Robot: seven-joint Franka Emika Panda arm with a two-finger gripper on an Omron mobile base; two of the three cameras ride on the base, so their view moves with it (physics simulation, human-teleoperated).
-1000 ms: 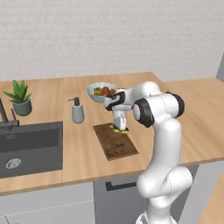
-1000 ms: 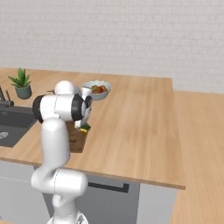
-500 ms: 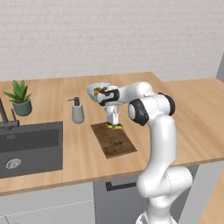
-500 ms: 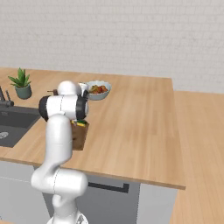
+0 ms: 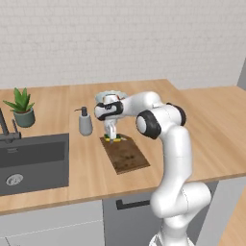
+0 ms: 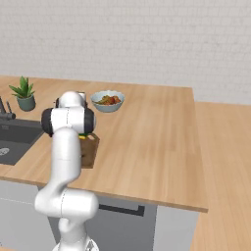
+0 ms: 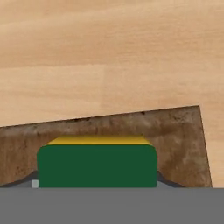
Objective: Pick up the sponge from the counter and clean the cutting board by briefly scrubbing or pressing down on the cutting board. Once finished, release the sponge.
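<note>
- The counter [image 5: 206, 120] is a broad light tan wood-grain worktop running in front of a white brick wall [image 5: 120, 38]; in the right base view it reaches far to the right as bare wood.
- A dark grey sink [image 5: 29, 161] is set into the counter at the left, with a dark tap at its back edge.
- A small potted plant [image 5: 21, 106] stands behind the sink, and a grey soap dispenser [image 5: 85, 121] stands just right of the sink.
- A bowl of food [image 6: 107, 100] sits towards the back, beyond the cutting board.
- The cutting board [image 5: 126, 153] is a dark brown speckled rectangle lying flat on the counter, set at a slant.
- The sponge [image 7: 97, 164], green over yellow, lies on the board near its far end.
- The gripper [image 5: 113, 139] points down at the sponge; whether its fingers clasp it or have let go cannot be told.
</note>
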